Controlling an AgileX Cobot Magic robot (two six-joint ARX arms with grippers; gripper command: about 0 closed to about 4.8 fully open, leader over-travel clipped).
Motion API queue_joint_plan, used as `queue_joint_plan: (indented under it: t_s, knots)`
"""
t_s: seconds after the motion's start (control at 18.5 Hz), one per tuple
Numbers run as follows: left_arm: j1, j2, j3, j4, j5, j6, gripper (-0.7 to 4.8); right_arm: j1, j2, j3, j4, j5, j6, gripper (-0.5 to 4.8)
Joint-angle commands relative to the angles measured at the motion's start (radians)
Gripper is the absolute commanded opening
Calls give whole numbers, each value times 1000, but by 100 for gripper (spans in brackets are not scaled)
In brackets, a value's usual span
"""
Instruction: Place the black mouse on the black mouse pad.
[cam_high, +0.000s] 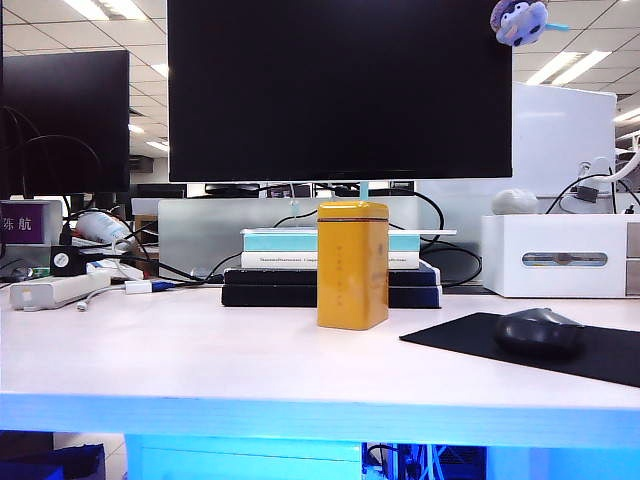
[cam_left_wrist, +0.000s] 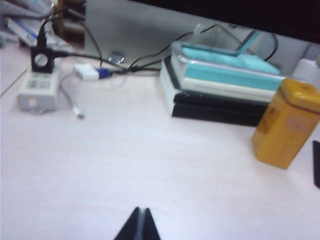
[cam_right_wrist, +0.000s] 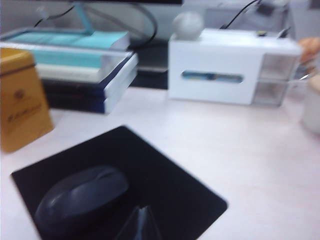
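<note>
1. You had the desk (cam_high: 200, 360) in front of you, with a large dark monitor (cam_high: 340, 90) at its back edge and a stack of books (cam_high: 290, 270) beneath it.
2. The black mouse pad (cam_right_wrist: 165, 185) lay flat on the desk to the right of the yellow tin (cam_high: 352, 264), with a white box (cam_high: 556, 256) behind it.
3. The black mouse (cam_right_wrist: 80, 200) sat on the pad, toward the side nearer the tin, wholly within the pad's edges in the right wrist view. So the placing looked done, and nothing seemed left for you but to keep clear.
4. Your right hand (cam_right_wrist: 141, 225) was held up and back from the mouse and the pad, its fingers pressed together and empty.
5. Your left hand (cam_left_wrist: 138, 227) was over bare desk, well apart from the pad, fingers likewise together, holding nothing.
</note>
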Motion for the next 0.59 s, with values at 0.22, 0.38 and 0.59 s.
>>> queue_joint_plan:
  t_s: [0.22, 0.38, 0.59]
  knots:
    - [2, -56, -14, -78, -1, 30, -6, 2, -1, -5, -7, -28, -3, -6]
    - [2, -56, -14, -108, -22, 37, -6, 2, -1, -6, -34, -32, -3, -6]
    - [2, -56, -14, -106, -21, 50, -6, 2, -1, -6, -21, -32, -2, -6]
